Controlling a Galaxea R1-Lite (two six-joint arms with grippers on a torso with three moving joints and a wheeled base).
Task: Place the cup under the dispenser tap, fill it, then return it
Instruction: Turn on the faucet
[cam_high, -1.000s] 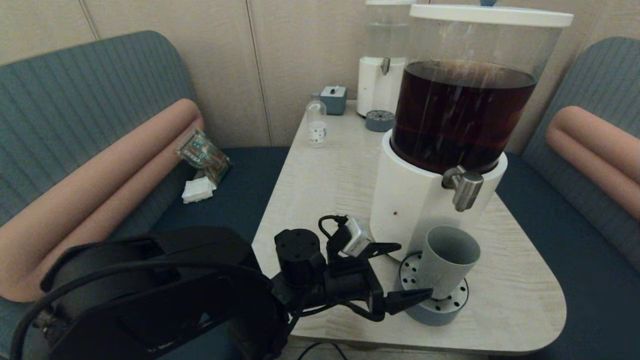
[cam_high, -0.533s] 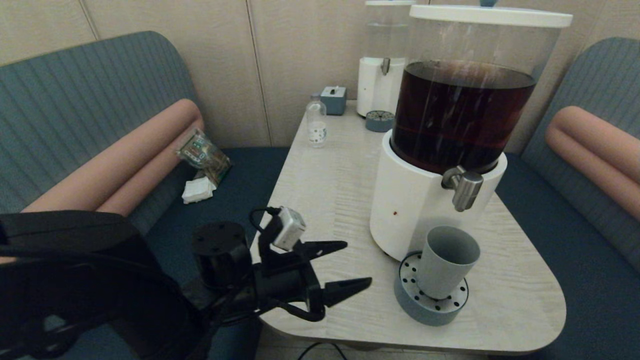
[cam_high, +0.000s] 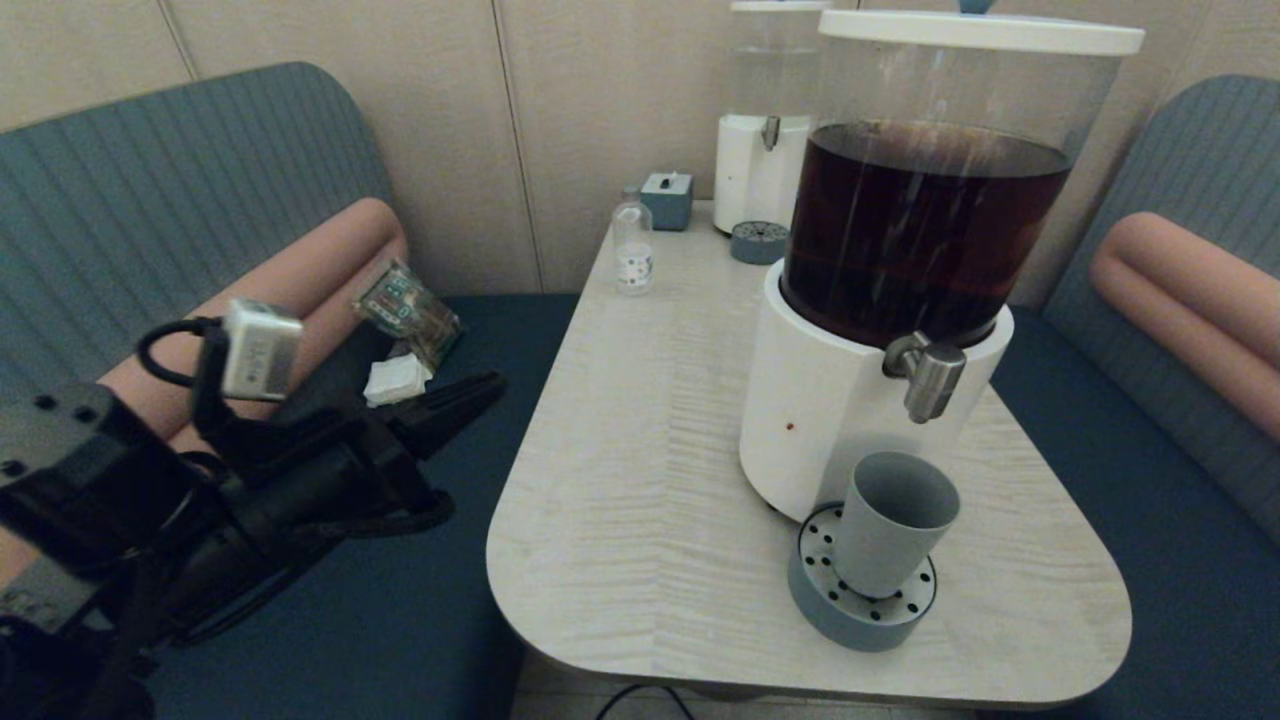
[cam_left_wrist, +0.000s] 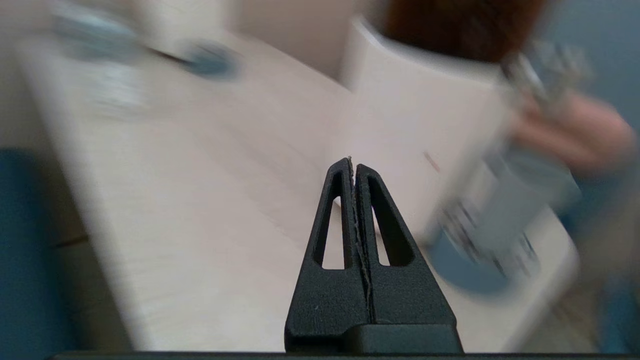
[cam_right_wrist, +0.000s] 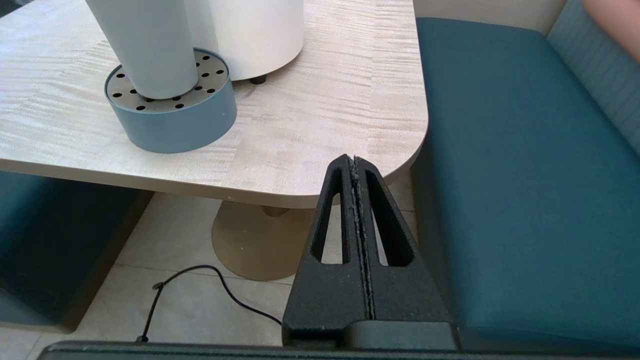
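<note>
Left wrist view shows the left gripper (cam_left_wrist: 354, 162) with its two black fingers pressed flat together, nothing between them, pointing toward the table (cam_left_wrist: 190, 190). From the head view that gripper (cam_high: 490, 382) hangs off the table's left edge, over the dark blue bench seat (cam_high: 400, 620), well apart from the cup. Right wrist view shows the right gripper (cam_right_wrist: 354, 161) likewise closed on nothing, low beside the near right corner of the table (cam_right_wrist: 310, 125), above the floor and next to the blue seat (cam_right_wrist: 525, 175) on that side.

On the near right part of the table the cup (cam_high: 890, 530) stands upright on the round drip tray (cam_high: 850, 620), its mouth open upward; no liquid can be made out inside it. It touches nothing but the tray's holed top. The dispenser tap (cam_high: 930, 375) juts from the white base (cam_high: 810, 410) of the big dispenser, directly above the cup. The clear tank (cam_high: 930, 220) over the base holds dark brown liquid.

Farther back on the table stand a small clear bottle (cam_high: 632, 250), a little grey box (cam_high: 667, 198), a second dispenser (cam_high: 765, 130) and another round tray (cam_high: 759, 241).
</note>
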